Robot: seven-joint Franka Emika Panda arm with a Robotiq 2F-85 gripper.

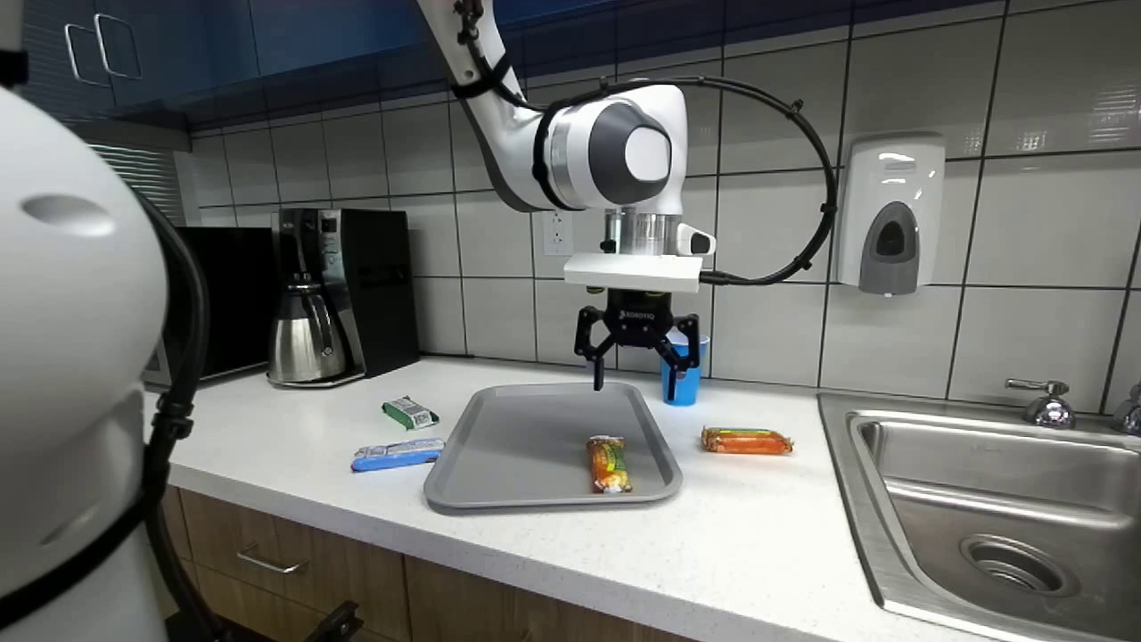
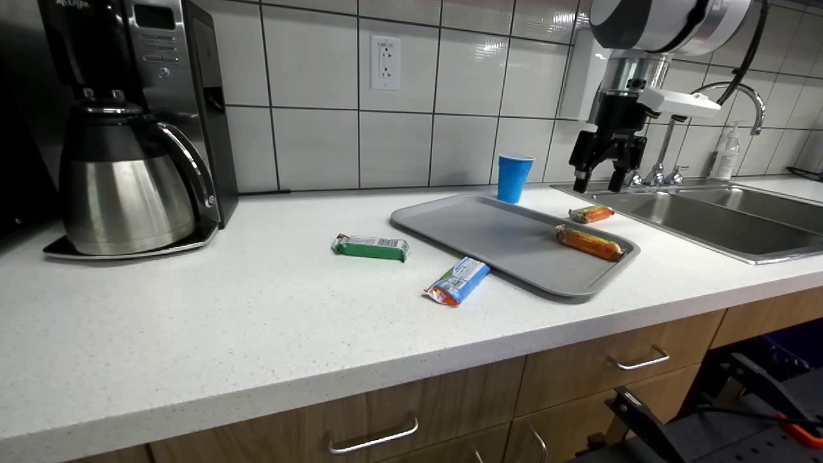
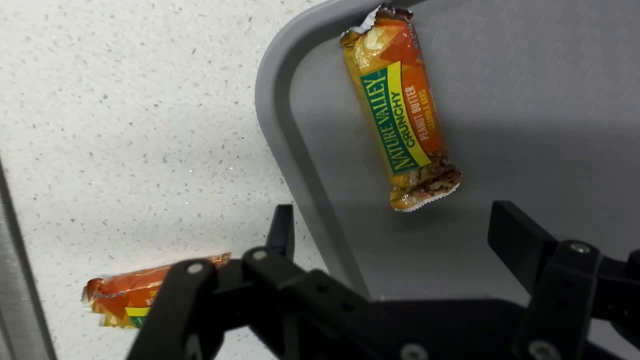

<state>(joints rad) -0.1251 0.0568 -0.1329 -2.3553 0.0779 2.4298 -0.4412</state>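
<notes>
In the wrist view, the gripper [image 3: 392, 217] has its fingers wide apart; lower than it, a glossy, crinkled bar [image 3: 397, 107] lies on the smooth grey tray [image 3: 545, 75], and a second bar [image 3: 122, 295] is partly covered by it. In an exterior view, a blue cup [image 1: 688, 389] stands partly hidden behind it. In an exterior view, a steel sink [image 2: 701, 218] is beyond it.

Oblique exterior views, close overhead wrist view, tray [image 1: 535, 446] in all.
</notes>
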